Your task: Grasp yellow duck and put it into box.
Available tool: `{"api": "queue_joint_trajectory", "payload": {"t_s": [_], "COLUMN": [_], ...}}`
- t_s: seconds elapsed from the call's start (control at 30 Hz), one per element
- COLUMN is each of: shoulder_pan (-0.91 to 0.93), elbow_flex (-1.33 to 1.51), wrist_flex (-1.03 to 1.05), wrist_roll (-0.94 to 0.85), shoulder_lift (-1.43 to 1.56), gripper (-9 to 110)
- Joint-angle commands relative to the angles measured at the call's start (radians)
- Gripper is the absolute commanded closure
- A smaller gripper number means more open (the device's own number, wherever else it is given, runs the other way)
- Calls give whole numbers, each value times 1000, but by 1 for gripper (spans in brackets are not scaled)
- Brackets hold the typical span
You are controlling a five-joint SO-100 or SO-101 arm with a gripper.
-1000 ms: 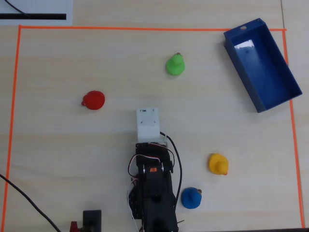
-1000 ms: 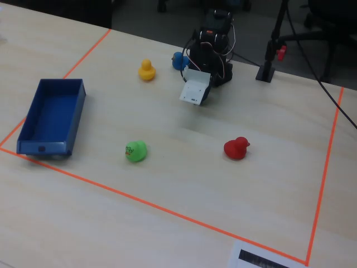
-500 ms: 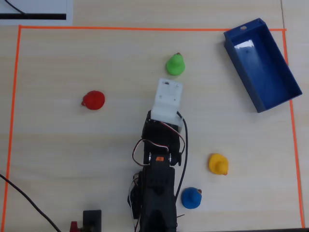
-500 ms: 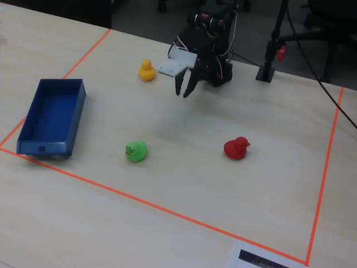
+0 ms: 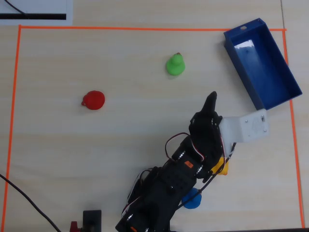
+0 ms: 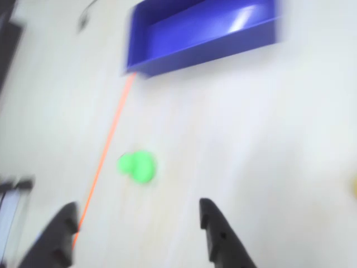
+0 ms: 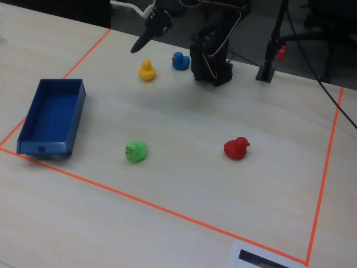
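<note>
Task status: not started. The yellow duck [image 7: 146,70] stands on the desk [image 7: 184,167] in the upper centre of the fixed view, ungrasped. The tool [image 6: 136,231] hangs above it, fingers apart and empty. The box [image 7: 51,116], centre left, is empty. Remaining: descend, grasp, carry, release. The blue duck [image 7: 179,60] stands near the yellow one; the stretch to the box is open.

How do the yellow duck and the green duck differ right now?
The yellow duck is yellow with an orange beak; the green duck is bright green. The yellow duck stands beside the blue duck under the raised gripper; the green duck stands alone nearer the box. Both are small, upright toys of like size.
</note>
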Motion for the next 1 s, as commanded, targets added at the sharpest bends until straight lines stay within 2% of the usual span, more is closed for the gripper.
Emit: {"api": "queue_joint_trajectory", "payload": {"t_s": [0.0, 0.37, 0.57, 0.73, 0.87, 0.97], "shoulder_pan": [133, 407, 430, 495, 558, 580], "elbow_flex": [-84, -255, -351, -374, -371, -330], "wrist_flex": [43, 351, 532, 653, 661, 591], "wrist_roll": [-2, 64, 97, 23, -57, -72], "shoulder_lift": [-52, -324, -413, -477, -512, -537], "gripper": [68, 65, 63, 60, 52, 50]}}
